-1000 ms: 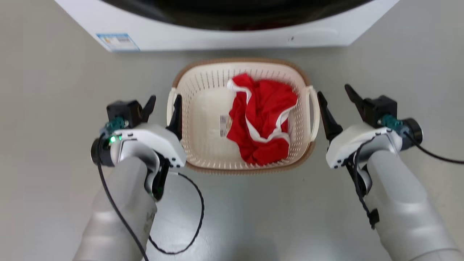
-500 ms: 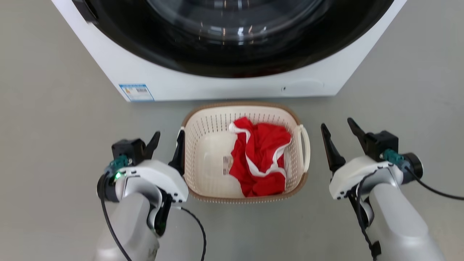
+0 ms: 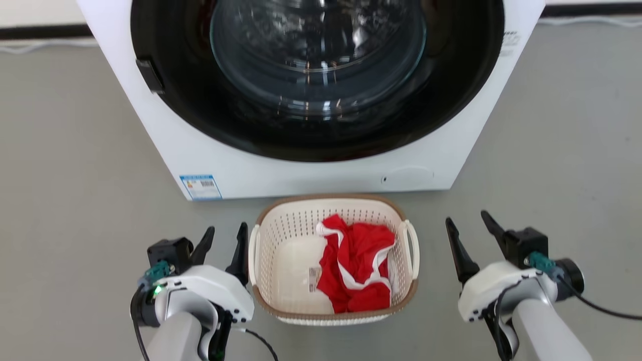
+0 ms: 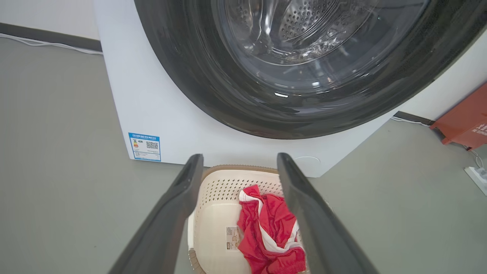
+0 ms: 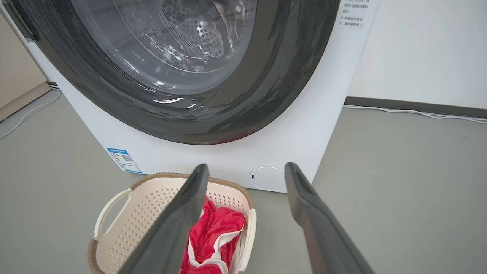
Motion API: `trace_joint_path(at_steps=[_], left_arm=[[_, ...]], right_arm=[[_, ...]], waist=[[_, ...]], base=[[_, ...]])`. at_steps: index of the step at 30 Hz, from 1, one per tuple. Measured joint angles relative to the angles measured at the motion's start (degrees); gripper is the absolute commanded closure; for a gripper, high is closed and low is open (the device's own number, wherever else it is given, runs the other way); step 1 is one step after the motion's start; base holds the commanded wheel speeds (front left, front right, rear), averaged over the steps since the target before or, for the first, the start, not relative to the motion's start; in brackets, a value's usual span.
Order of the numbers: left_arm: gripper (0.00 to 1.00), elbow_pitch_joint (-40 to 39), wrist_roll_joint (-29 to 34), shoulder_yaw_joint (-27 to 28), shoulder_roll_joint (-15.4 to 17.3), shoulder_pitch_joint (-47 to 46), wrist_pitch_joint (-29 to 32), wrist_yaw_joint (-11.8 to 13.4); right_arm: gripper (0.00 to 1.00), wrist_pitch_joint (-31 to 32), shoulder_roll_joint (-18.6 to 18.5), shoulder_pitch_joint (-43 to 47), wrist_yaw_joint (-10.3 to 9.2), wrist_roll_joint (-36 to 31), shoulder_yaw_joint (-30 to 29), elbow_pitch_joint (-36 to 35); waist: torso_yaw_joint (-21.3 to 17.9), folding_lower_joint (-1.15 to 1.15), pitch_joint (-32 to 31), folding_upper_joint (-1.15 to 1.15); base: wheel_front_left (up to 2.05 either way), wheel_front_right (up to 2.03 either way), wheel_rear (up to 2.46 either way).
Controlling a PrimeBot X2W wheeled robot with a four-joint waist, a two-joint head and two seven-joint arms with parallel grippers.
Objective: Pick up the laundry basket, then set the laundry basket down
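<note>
Laundry basket [image 3: 281, 235], washer [image 3: 281, 173] on floor [image 3: 75, 150]

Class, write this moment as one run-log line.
laundry basket: on floor before washing machine, red garment inside | left pincer: open, beside basket | right pincer: open, apart from basket

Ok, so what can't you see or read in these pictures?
Head view: the sticker inside the laundry basket is too small to read; the red cloth hides the basket's bottom beneath it.
Head view: the blue label on the washing machine is too small to read.
Left wrist view: a finger of the left gripper hides the basket's right side; the bottom edge cuts off its near end.
</note>
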Motion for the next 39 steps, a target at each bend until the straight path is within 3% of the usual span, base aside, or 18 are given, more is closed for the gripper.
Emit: trace_joint_path(at_steps=[18, 33, 34, 39], left_arm=[[0.00, -7.1, -1.1, 1.7, 0.2, 10.0, 0.0, 2.6], [0.00, -12.6, -2.5, 3.4, 0.2, 13.7, 0.0, 4.6], [1.00, -13.2, -2.5, 3.8, 0.2, 13.9, 0.0, 4.8], [1.00, -11.2, -3.4, 3.8, -0.1, 15.7, 0.5, 4.8]], right_arm=[[0.00, 0.0, 0.1, 7.1, 0.00, -0.2, -0.1, -1.7], [0.00, 0.0, 0.2, 8.2, 0.00, -0.5, 0.1, -3.4], [1.00, 0.0, 0.2, 8.2, 0.00, -0.5, 0.1, -3.4], [1.00, 0.6, 0.4, 10.7, 0.00, 0.4, -0.2, -1.3]], waist=[[-0.6, 0.00, -8.2, 0.00], [-0.3, 0.00, -10.4, 0.00], [-0.3, 0.00, -10.5, 0.00], [-0.3, 0.00, -10.5, 0.00]], base=[[0.00, 0.00, 0.00], [0.00, 0.00, 0.00], [0.00, 0.00, 0.00], [0.00, 0.00, 0.00]])
